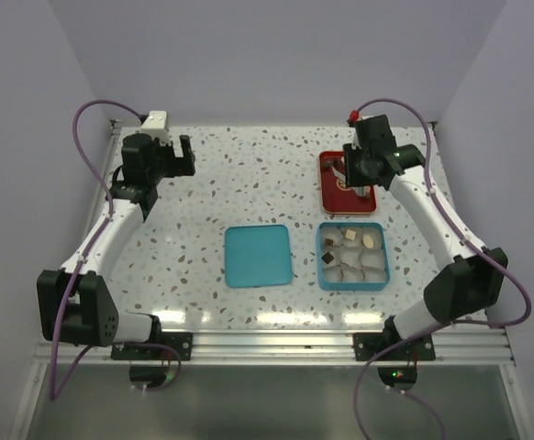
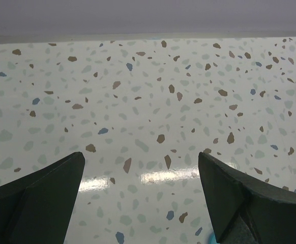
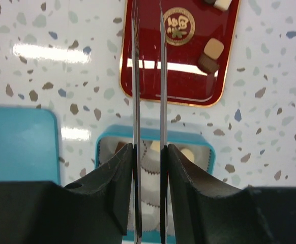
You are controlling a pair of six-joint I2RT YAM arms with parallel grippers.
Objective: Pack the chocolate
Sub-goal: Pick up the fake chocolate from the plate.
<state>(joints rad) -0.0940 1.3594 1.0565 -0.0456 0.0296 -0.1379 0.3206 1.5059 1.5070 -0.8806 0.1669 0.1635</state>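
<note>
— Several chocolate pieces are noted on the red tray, others inside the teal box.
— Noted. The left gripper is spread wide above the table; the right gripper is clamped on tweezers.

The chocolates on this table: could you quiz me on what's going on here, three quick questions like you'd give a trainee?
1. True or false: the left gripper is holding something.
2. Pick one: the right gripper is clamped on A) a spoon, B) metal tweezers, C) a paper cup.
3. Fill in: the loose chocolates not yet packed lie on the ___ tray.

Key
1. False: its jaws stand wide open over bare table, with nothing between them.
2. B.
3. Red.
</note>
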